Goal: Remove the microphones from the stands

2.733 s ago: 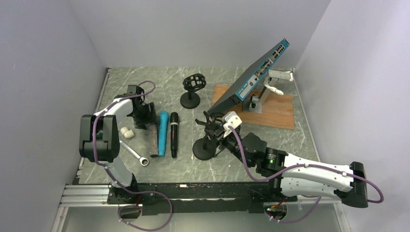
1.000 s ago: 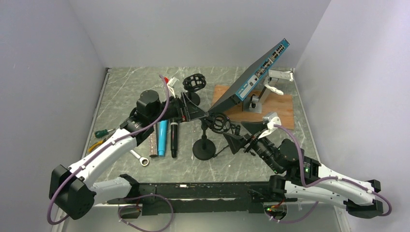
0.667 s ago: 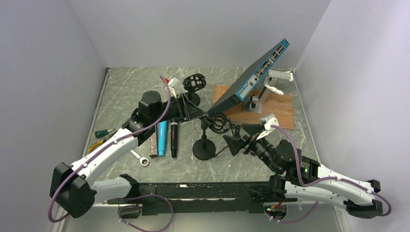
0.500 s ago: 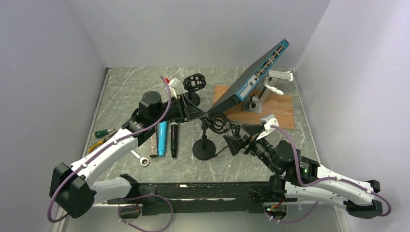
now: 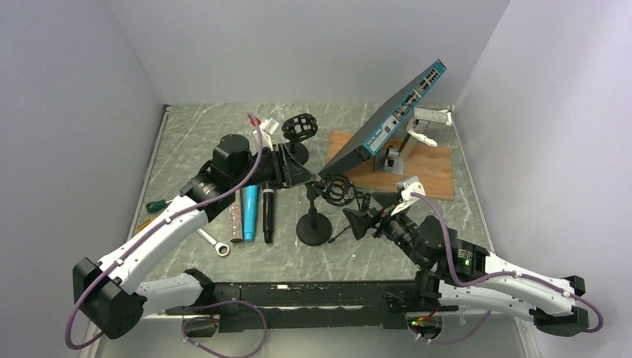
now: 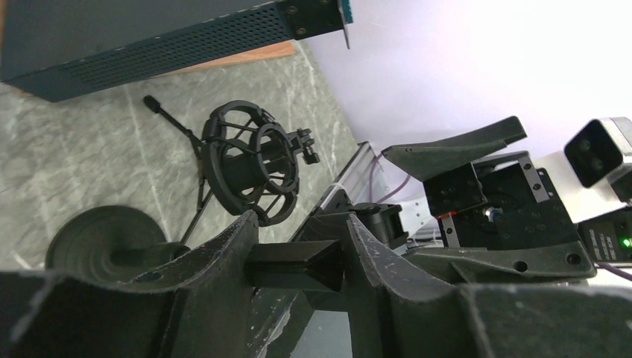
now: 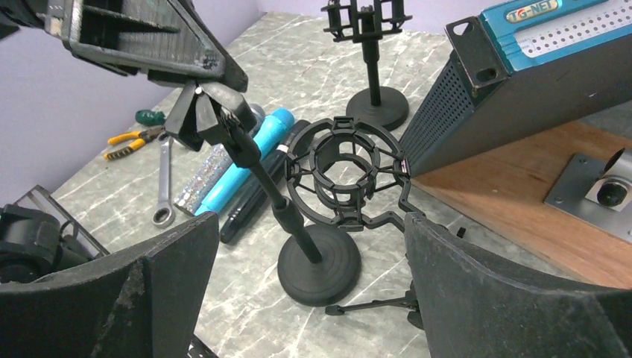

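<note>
A black stand (image 5: 313,228) stands mid-table, and its shock mount (image 5: 339,189) is empty. My left gripper (image 5: 309,177) is shut on the black pivot clamp (image 7: 200,119) at the top of the stand's pole; that block fills the gap between my left fingers (image 6: 223,261). My right gripper (image 5: 373,212) hovers just right of the mount, open wide, with the mount (image 7: 346,168) and base (image 7: 319,265) ahead between its fingers. A blue microphone (image 5: 251,212) and a black microphone (image 5: 267,215) lie side by side on the table left of the stand.
A second stand (image 5: 298,130) with an empty mount stands at the back. A tilted network switch (image 5: 387,119) leans over a wooden board (image 5: 425,175) at the right. A glitter bar (image 5: 238,216), wrench (image 5: 212,242) and screwdriver (image 5: 158,204) lie left.
My left gripper has closed on the stand's pivot clamp, and the left arm has moved far up and across. The right gripper has edged a little closer to the mount, staying open.
</note>
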